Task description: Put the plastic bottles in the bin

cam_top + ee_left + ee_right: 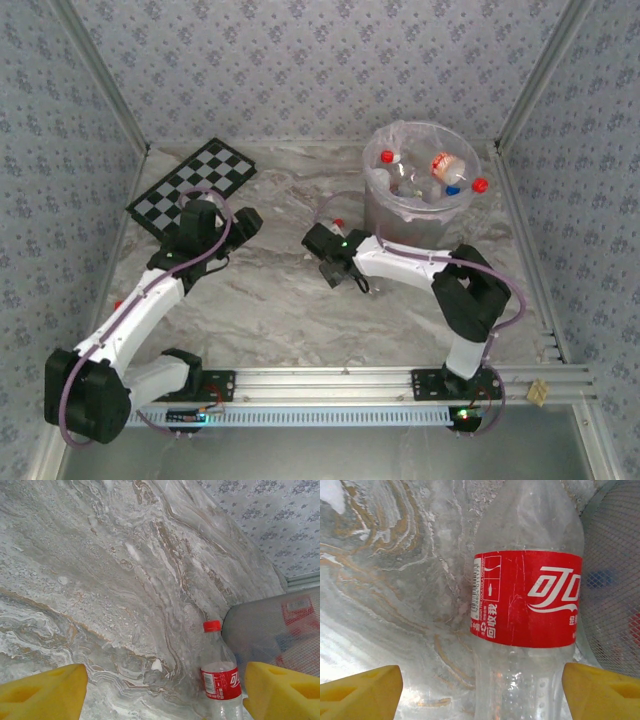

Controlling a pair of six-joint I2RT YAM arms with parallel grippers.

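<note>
Beside the round translucent grey plastic bin (615,555), the right gripper (480,692), fingers spread wide, flanks a clear red-labelled plastic bottle (525,600); the left gripper (162,692) gapes wide too.

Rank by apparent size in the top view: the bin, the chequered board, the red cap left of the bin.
Largest: bin.
Then: chequered board, partly under the left arm.
Smallest: red cap.
</note>
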